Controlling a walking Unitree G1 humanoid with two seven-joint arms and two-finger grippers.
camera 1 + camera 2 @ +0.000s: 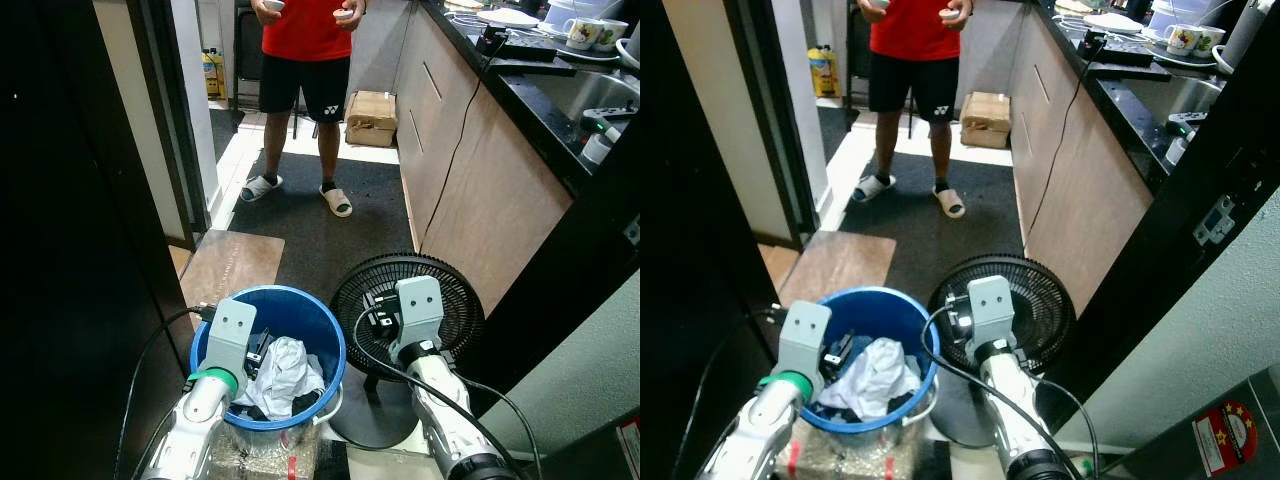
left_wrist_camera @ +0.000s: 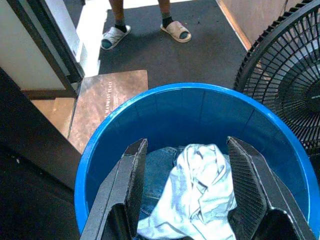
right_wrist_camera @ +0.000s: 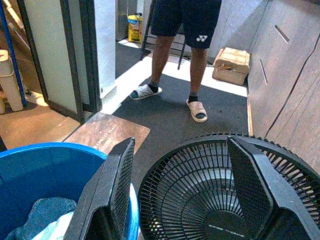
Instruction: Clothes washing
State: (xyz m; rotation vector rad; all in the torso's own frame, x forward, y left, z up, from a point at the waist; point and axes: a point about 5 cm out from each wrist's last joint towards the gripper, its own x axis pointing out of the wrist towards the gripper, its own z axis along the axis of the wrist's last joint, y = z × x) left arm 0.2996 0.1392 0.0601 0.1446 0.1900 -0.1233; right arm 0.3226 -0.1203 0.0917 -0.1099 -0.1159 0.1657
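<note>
Left wrist view: left gripper (image 2: 187,200) spread wide, fingers straddling a crumpled white garment (image 2: 197,192) atop denim in the blue bucket (image 2: 200,107) — likely poised to pinch the top piece for washing. From the head camera, bucket sits at 7 o'clock, black floor fan (image 1: 445,290) at 5 o'clock just beside it. Right gripper (image 3: 182,200) also wide, empty, hovering over the fan, in motion. Person (image 1: 305,60) in red shirt stands at 12 o'clock, holding controllers.

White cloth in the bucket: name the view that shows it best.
Left wrist view: the white cloth lies close up between the open left gripper fingers, inside the blue bucket. Both eye views show it smaller; the right wrist view catches a pale edge.
</note>
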